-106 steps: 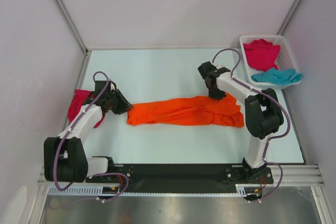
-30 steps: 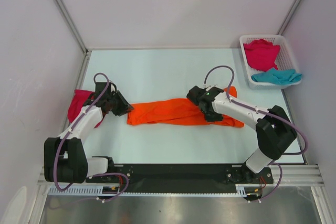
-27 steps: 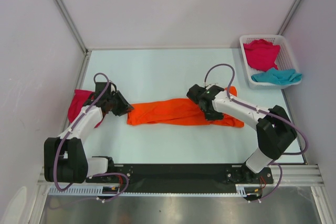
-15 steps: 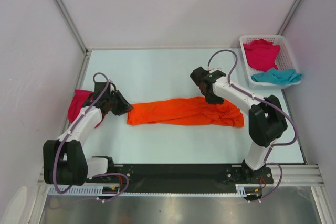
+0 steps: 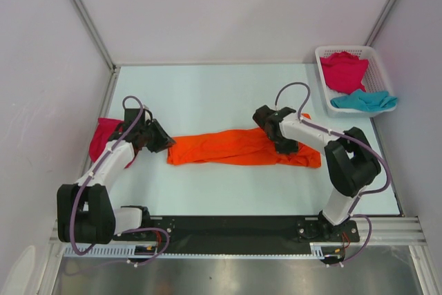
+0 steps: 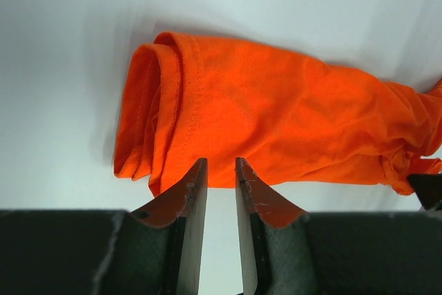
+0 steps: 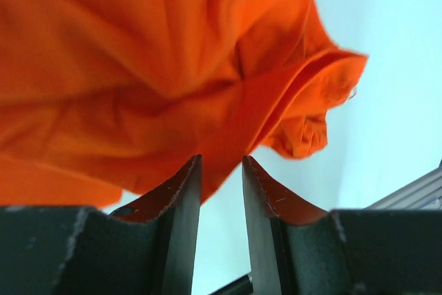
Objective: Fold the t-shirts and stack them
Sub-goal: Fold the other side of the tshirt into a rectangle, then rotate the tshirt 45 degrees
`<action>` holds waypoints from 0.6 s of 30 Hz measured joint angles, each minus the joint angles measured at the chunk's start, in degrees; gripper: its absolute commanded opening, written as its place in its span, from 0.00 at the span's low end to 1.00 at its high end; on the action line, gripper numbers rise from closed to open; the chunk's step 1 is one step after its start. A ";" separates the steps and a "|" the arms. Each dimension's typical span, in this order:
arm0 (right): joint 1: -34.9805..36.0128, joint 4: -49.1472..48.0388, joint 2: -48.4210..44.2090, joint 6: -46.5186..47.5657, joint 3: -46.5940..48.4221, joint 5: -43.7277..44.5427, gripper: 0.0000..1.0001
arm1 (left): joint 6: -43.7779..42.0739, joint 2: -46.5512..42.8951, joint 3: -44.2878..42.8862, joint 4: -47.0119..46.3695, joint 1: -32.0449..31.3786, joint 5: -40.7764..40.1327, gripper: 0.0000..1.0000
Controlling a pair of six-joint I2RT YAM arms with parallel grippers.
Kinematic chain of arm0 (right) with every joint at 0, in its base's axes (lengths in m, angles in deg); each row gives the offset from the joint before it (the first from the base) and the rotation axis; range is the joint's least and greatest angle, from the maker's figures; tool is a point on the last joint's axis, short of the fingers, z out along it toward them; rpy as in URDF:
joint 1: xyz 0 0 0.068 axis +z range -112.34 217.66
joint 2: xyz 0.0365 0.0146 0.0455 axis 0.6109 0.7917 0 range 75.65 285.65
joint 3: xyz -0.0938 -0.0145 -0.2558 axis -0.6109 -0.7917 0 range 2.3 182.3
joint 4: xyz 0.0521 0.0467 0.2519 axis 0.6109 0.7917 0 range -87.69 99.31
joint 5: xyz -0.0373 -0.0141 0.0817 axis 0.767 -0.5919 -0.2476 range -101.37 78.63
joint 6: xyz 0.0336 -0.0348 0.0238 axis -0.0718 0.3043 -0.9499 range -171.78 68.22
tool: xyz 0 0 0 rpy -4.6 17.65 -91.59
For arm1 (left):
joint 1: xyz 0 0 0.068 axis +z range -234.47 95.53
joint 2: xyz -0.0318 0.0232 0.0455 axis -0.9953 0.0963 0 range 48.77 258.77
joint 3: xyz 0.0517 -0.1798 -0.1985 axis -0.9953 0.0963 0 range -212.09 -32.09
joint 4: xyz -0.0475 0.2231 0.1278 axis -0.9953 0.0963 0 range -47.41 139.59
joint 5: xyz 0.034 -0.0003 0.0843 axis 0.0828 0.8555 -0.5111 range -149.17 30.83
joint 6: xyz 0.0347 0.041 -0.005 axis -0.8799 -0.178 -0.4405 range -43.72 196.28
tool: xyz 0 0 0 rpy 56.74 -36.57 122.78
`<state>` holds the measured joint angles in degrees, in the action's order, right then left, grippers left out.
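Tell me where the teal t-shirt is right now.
In the top view, the teal t-shirt lies at the far right, in the near end of the white basket, beside a magenta t-shirt.

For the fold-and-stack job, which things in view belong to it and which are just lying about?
Job's own: orange t-shirt; magenta t-shirt on the table; magenta t-shirt in the basket; teal t-shirt.
Just there: white basket, holding two shirts; table.
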<state>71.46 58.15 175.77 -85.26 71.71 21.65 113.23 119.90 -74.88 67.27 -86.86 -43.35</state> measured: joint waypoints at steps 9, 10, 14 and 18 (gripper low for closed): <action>5.79 2.01 -3.96 -5.53 -6.95 -1.44 0.34 | -0.13 -0.02 1.70 -0.04 0.35 0.09 0.28; 6.49 2.29 -4.17 -6.03 -7.06 -1.60 0.34 | -0.15 -0.07 1.77 -0.04 0.39 0.11 0.28; 9.33 3.34 -4.96 -8.13 -7.08 -2.05 0.35 | -0.17 -0.31 1.86 -0.02 0.55 0.50 0.28; 9.60 5.31 -4.98 -8.76 -5.97 -1.36 0.35 | -0.52 -0.79 1.88 -0.04 0.57 0.92 0.28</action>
<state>81.05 63.46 170.79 -94.02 65.74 20.29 112.71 119.11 -73.00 67.23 -86.30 -42.44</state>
